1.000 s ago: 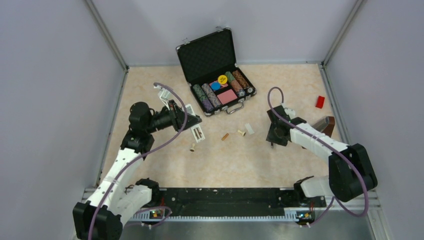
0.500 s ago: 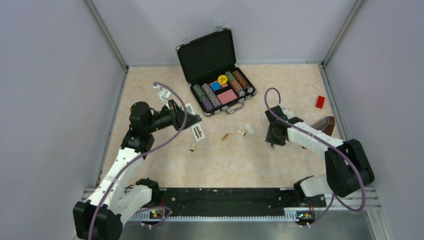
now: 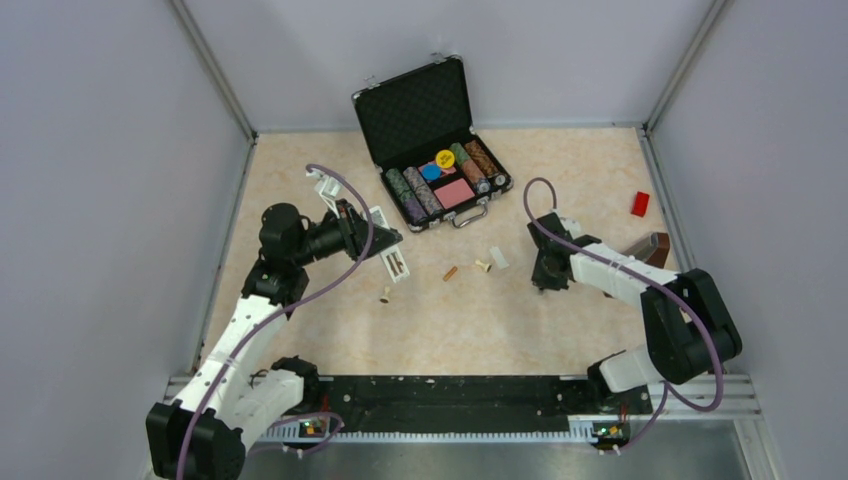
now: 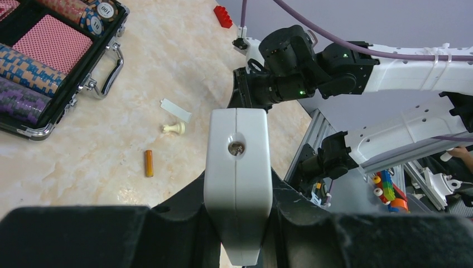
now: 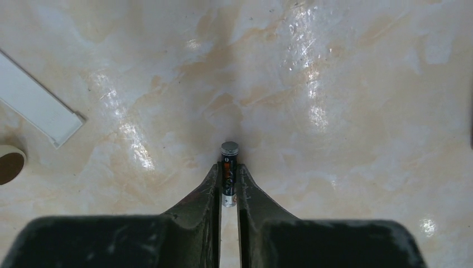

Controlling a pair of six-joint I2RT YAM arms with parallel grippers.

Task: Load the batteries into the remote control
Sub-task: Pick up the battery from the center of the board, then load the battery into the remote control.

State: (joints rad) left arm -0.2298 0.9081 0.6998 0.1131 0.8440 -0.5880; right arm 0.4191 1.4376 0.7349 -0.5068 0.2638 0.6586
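My left gripper is shut on the white remote control, held tilted above the table; in the left wrist view the remote fills the gap between the jaws. The copper-orange battery lies on the table between the arms, also seen in the left wrist view. My right gripper points down at the table and is shut on the blackish battery, which sticks out past the fingertips close over the surface.
An open black case of poker chips stands at the back. Cream pegs and a small white cover strip lie near the orange battery. A red brick and a brown block lie at the right.
The right gripper has shifted slightly left and toward the back, its arm swinging with it. The left arm and remote have not moved.
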